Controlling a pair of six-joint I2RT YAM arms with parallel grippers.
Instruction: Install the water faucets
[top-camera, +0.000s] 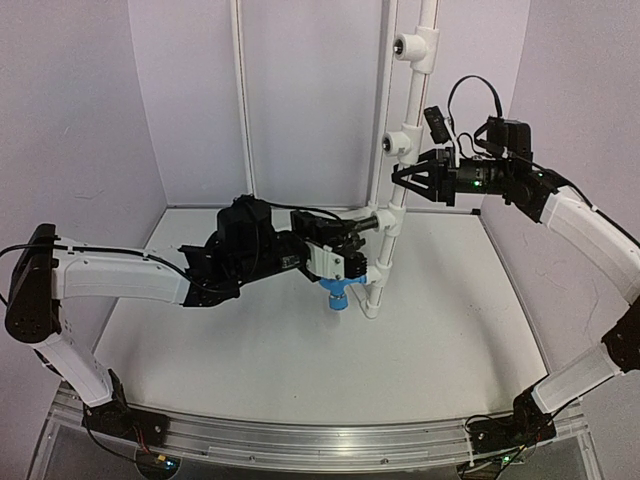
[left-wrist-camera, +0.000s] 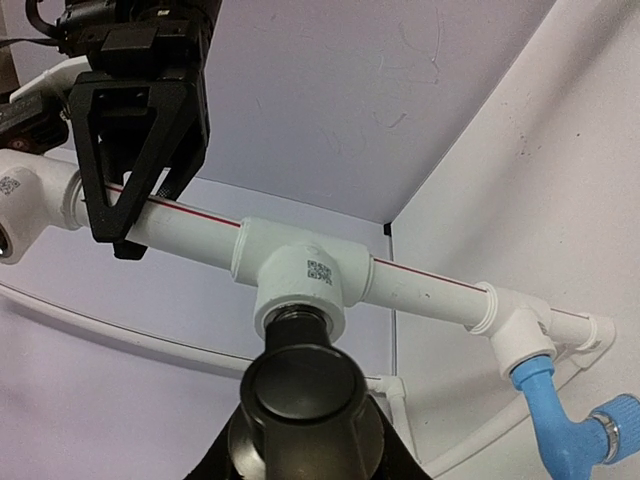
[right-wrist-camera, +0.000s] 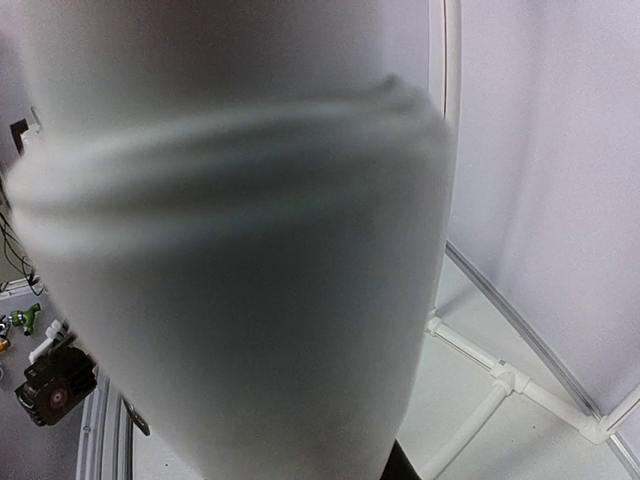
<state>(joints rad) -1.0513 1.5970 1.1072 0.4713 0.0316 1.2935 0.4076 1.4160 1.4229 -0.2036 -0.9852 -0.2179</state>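
Note:
A black faucet (left-wrist-camera: 305, 385) sits with its threaded end in the socket of a white tee (left-wrist-camera: 300, 275) on the upright white pipe (top-camera: 385, 245). My left gripper (top-camera: 350, 235) is shut on the black faucet (top-camera: 366, 225); its fingers (left-wrist-camera: 222, 455) show dark at either side of the faucet body. A blue faucet (top-camera: 337, 296) hangs from the lower tee and also shows in the left wrist view (left-wrist-camera: 560, 430). My right gripper (top-camera: 402, 177) is closed around the pipe higher up, seen in the left wrist view (left-wrist-camera: 125, 215). The pipe (right-wrist-camera: 230, 250) fills the right wrist view as a blur.
The pipe stand carries more tees higher up (top-camera: 412, 45) and has base tubes on the floor (right-wrist-camera: 500, 385). White walls and a thin white frame tube (top-camera: 243, 110) enclose the back. An aluminium rail (top-camera: 320, 440) runs along the near edge.

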